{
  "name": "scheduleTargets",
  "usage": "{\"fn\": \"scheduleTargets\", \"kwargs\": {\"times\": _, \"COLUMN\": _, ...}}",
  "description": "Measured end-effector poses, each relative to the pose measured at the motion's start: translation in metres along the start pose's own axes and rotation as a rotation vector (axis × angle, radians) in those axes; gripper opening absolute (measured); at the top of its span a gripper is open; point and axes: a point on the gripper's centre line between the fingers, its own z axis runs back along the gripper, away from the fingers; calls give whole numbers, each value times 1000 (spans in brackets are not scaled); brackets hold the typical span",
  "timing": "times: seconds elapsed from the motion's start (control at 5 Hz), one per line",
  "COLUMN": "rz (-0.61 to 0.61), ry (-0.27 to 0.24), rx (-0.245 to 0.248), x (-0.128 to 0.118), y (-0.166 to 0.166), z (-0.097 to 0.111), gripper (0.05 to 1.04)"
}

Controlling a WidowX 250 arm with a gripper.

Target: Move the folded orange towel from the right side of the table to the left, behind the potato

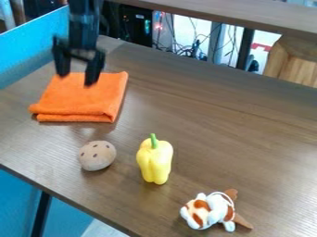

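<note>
The black gripper point(77, 79) hangs over the back part of a folded orange cloth point(84, 99) at the upper left of the table. Its two fingers stand apart with nothing between them. Nearer the front edge lies a round beige toy point(97, 155) with dark spots. To its right is a yellow bell pepper point(155, 159) with its green stem towards the back. A white and brown plush toy point(210, 211) lies at the lower right, close to the front edge.
The brown wooden table point(229, 134) has a blue panel point(31, 46) along its left side. A wooden ledge point(235, 16) crosses the upper right, with cables point(186, 44) behind the table's back edge.
</note>
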Motion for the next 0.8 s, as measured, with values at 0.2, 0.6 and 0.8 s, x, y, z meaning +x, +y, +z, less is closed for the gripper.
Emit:
{"fn": "scheduleTargets", "kwargs": {"times": 0.2, "rz": -43, "ry": -82, "rx": -55, "x": -21, "y": -11, "z": 33, "gripper": 1000}}
{"fn": "scheduleTargets", "kwargs": {"times": 0.6, "rz": -180, "ry": -9, "rx": 12, "x": -42, "y": -60, "z": 25, "gripper": 1000}}
{"fn": "scheduleTargets", "kwargs": {"times": 0.8, "rz": -237, "ry": 18, "rx": 25, "x": -49, "y": -73, "z": 12, "gripper": 1000}}
